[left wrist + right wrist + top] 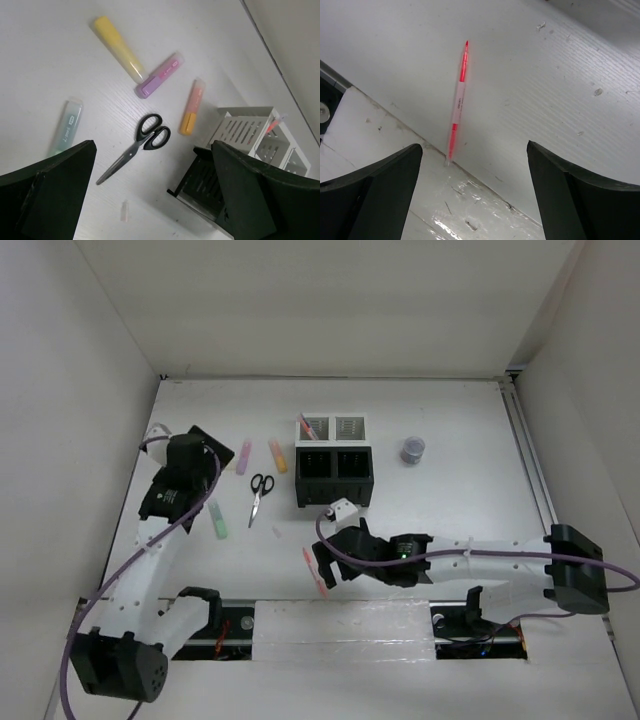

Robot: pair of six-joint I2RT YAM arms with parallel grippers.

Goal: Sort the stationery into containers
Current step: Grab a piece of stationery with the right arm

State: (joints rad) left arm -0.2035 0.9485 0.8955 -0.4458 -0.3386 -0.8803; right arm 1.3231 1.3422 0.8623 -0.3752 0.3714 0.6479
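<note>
Red pen (459, 100): flat on the table (450, 510), on the near side of the organiser block (334, 462) and a little to its left, well apart from it, one end right at the lip of the glossy strip (385, 135) along the near edge. Long axis roughly in line from the block toward the arm bases, slightly slanted; solid red pointed end toward the block, clear-tipped end at the strip. Writing end: cannot tell. Right claw (472, 160) above the table just right of the pen, tilted toward it, jaws wide and empty, closing line across the pen's length, good for a pinch, though off centre, with the barrel nearer one finger than the other. Likely trouble from here: an off-centre descent, the closer finger landing on the barrel or shoving it sideways; a thin round barrel free to roll or skid out under closing jaws; fingertips scraping the table or catching the strip's lip if lowered too far, or closing on air if stopped too high. Further off, as a judgement: a grip near one end, the pen swinging and knocking a rim of the block instead of dropping into a compartment. Left claw (152, 200), likewise wide and empty, hanging left of the block over scissors (142, 145) and highlighters (160, 76), well apart from the pen; little chance of a clash, barring a joint move toward the block
</note>
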